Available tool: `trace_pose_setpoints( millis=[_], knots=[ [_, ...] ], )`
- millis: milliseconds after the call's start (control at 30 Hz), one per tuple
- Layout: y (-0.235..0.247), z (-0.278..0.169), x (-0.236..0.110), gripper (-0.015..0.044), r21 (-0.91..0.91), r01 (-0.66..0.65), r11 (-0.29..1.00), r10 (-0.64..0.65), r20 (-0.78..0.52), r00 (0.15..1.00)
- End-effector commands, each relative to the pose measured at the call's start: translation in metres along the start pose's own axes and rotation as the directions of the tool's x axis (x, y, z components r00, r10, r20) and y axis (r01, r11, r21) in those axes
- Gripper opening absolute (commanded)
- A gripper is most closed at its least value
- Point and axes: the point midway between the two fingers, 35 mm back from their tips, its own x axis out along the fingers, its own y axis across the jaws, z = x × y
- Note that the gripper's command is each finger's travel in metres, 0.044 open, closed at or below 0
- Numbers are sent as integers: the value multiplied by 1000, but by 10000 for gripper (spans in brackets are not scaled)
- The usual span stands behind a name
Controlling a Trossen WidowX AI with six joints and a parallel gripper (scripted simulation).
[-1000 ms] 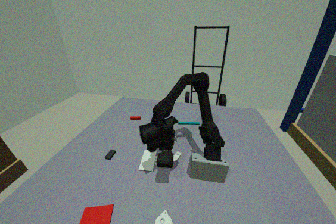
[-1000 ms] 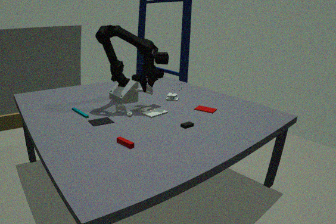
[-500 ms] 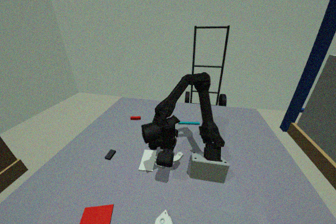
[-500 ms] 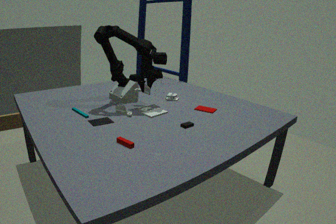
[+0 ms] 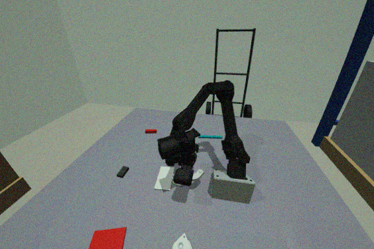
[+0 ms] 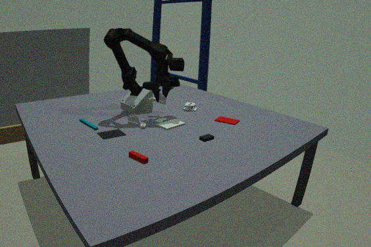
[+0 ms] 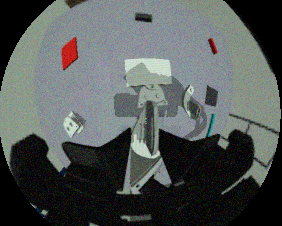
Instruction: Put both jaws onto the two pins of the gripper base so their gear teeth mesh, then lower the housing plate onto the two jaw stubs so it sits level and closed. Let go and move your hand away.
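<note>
My gripper [image 6: 162, 100] [image 7: 142, 130] is shut on a pale, curved jaw [image 7: 145, 142], held above the table. In the wrist view the jaw's far end overlaps a pale part with small round features, seemingly the gripper base [image 7: 152, 93]; contact cannot be told. The other jaw [image 5: 199, 175] [image 6: 143, 126] [image 7: 188, 93] lies on the table beside the base, apart from it, partly in shadow. A white part with holes, seemingly the housing plate [image 5: 182, 244] [image 6: 190, 105] [image 7: 73, 126], stands apart on the table. My arm hides most of the base in the top view.
A white slab [image 5: 166, 172] [image 6: 174, 125] [image 7: 160, 66] lies beside the base. Around are a red plate [image 5: 109, 239] [image 6: 227, 120], a black block [image 5: 123, 171] [image 6: 206, 138], a red block [image 6: 138, 157], a teal rod [image 6: 89, 124] and a dark patch [image 6: 112, 134]. The arm's grey pedestal [image 5: 232, 191] stands close.
</note>
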Motion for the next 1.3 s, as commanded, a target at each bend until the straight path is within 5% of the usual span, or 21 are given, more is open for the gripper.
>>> trace_pose_setpoints(
  millis=[0,1267],
  knots=[
    [0,0,0,134,9,1,1000,-1,4,1000],
    [4,101,-1,134,13,1,1000,-1,8,1000]
  ],
)
